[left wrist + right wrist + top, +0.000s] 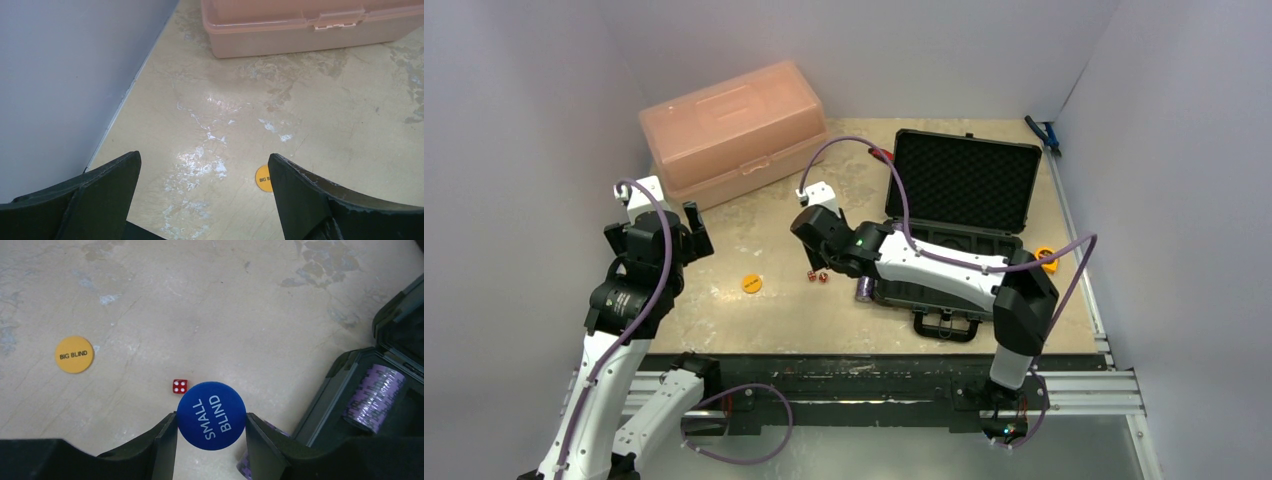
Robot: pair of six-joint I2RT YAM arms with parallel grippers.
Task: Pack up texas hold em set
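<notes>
**Right pincer** (pixel 211 424): closed on a blue disc (pixel 211 412) marked SMALL BLIND. It grips the disc by the rim, face toward the wrist camera, above the surface (pixel 200 300).

**Briefcase** (pixel 964 185): open with the lid upright, at the right of the surface. In the right wrist view its wall lies to the right of the held disc, near but apart. One purple chip stack (pixel 375 397) rests on its side in a foam slot, its long axis slanting across the case.

**Judgement:** the blue disc must travel rightward over that wall. The right arm is the nearer one and carries the load.

**Left pincer** (pixel 204 159): wide open and empty, hanging over the surface. The orange disc (pixel 263 177) lies flat just beside the finger on the right of that view.

**Red die** (pixel 180 386): sits on the surface just beyond the blue disc.
</notes>
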